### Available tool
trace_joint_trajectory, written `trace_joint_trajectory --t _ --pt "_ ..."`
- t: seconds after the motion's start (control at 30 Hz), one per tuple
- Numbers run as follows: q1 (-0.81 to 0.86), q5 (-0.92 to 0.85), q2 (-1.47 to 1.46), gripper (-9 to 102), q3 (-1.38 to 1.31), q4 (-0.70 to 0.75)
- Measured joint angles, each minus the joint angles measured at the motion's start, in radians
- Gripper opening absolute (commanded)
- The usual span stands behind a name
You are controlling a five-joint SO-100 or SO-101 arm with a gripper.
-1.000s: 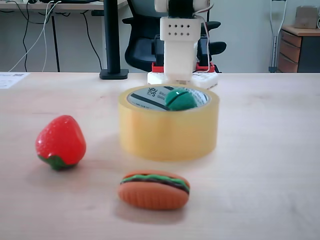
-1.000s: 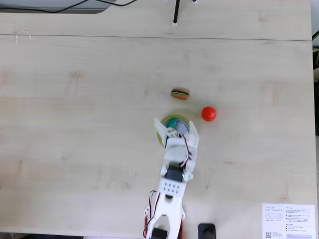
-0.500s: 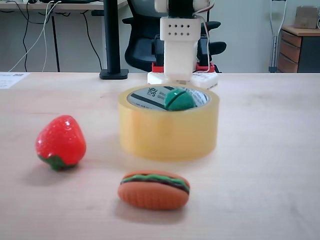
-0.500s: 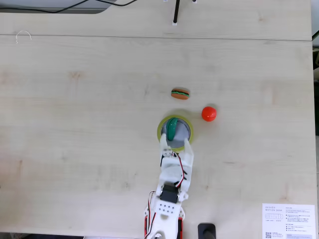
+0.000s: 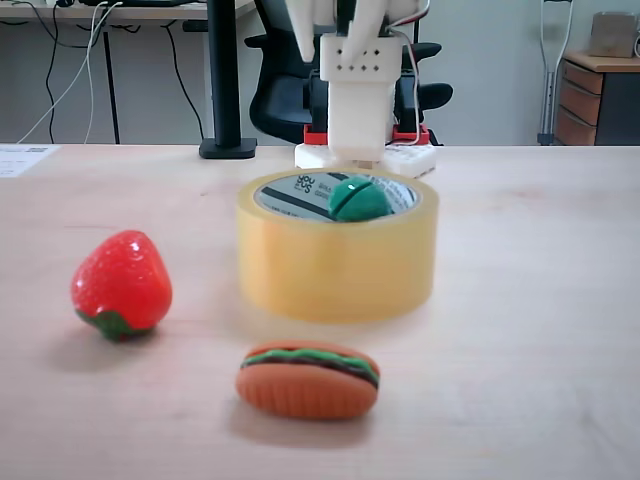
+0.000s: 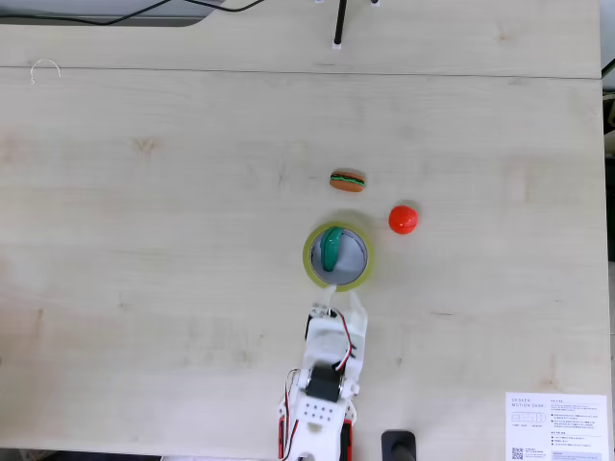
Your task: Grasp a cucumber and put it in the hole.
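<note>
Cucumber [image 6: 331,249] is lying inside the hole [image 6: 348,257] of the tape roll [image 5: 337,262], leaning on the core's left side in the top-down fixed view. Hand [image 6: 341,299] is hovering just below the roll there, fingers spread, holding nothing. Strawberry [image 5: 121,285] and burger toy [image 5: 308,379] are sitting on the worktop [image 5: 540,300] beside the roll.

Dark green cucumber [image 5: 358,200] lies in a translucent yellowish tape roll [image 5: 337,262] whose white core carries black stripes. Lower left in a fixed view, a red strawberry [image 5: 121,284] with green leaves; an orange burger [image 5: 308,379] with green and brown bands. Pale wood table [image 6: 173,240].
</note>
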Motion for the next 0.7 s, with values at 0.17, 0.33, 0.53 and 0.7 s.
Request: trace_joint_trajectory --t 0.17,0.33,0.53,0.7 --pt "-0.002 0.0 0.124 5 0.077 0.06" --pt "-0.002 0.0 0.21 6 0.179 0.064" --pt "-0.009 0.021 0.293 7 0.295 0.064" --pt "-0.009 0.021 0.295 8 0.376 0.064"
